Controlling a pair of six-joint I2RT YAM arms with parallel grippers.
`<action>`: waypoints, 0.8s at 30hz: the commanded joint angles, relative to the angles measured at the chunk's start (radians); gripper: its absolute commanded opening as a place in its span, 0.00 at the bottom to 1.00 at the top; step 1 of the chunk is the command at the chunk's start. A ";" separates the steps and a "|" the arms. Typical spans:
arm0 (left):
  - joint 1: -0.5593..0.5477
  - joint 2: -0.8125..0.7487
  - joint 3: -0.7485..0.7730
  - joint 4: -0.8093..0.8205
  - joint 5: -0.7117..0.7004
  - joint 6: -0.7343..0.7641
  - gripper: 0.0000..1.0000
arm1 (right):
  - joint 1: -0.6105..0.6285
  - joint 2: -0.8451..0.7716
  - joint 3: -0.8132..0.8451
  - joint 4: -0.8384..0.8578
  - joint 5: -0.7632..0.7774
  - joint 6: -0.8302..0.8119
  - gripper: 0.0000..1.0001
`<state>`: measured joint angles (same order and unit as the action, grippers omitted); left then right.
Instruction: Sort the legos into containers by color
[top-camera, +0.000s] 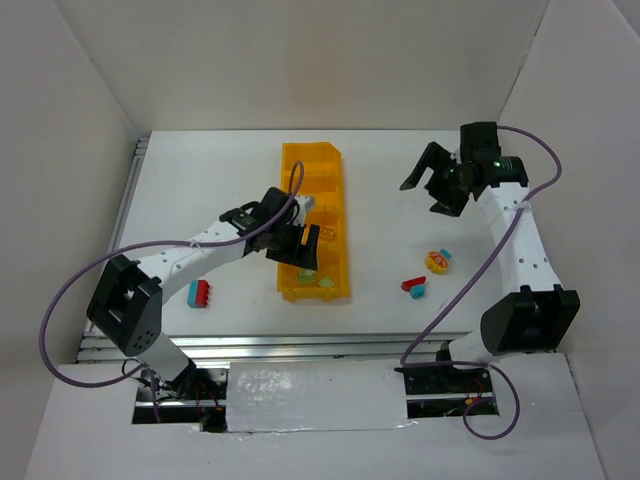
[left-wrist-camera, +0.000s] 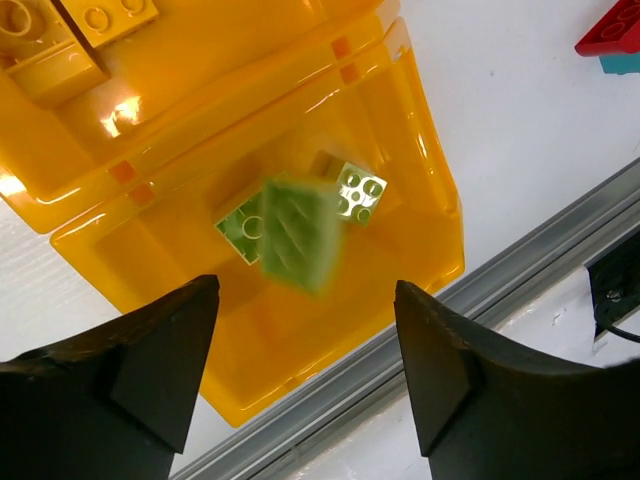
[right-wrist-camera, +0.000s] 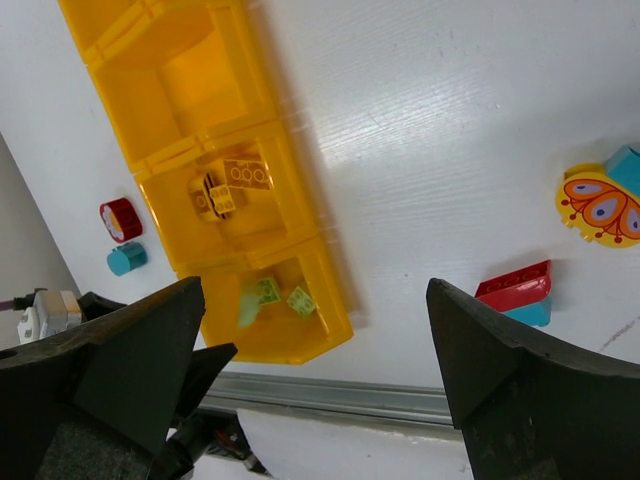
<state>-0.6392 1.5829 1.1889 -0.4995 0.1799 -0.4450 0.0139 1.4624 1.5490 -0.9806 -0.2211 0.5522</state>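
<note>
White surface (top-camera: 400, 200); grooved aluminium rail (top-camera: 300, 345) along the surface's near edge; plain white walls (top-camera: 300, 60) behind and beside the surface.

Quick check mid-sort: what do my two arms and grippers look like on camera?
The left arm and right arm have white links with black joints. The left gripper and right gripper are black, with two wedge-shaped fingers each. A purple cable loops along each arm.
</note>
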 joint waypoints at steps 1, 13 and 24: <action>0.001 -0.040 -0.025 0.047 -0.003 0.012 0.84 | -0.003 -0.059 -0.004 -0.020 0.015 -0.014 1.00; 0.035 -0.075 0.073 -0.023 -0.137 0.012 1.00 | -0.002 -0.030 -0.119 -0.087 0.213 0.014 1.00; 0.165 -0.035 0.287 -0.188 -0.174 0.074 0.99 | -0.045 0.013 -0.340 -0.047 0.414 0.224 1.00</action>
<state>-0.4702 1.5558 1.4425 -0.6300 0.0135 -0.4164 -0.0044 1.4628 1.2541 -1.0420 0.1226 0.6979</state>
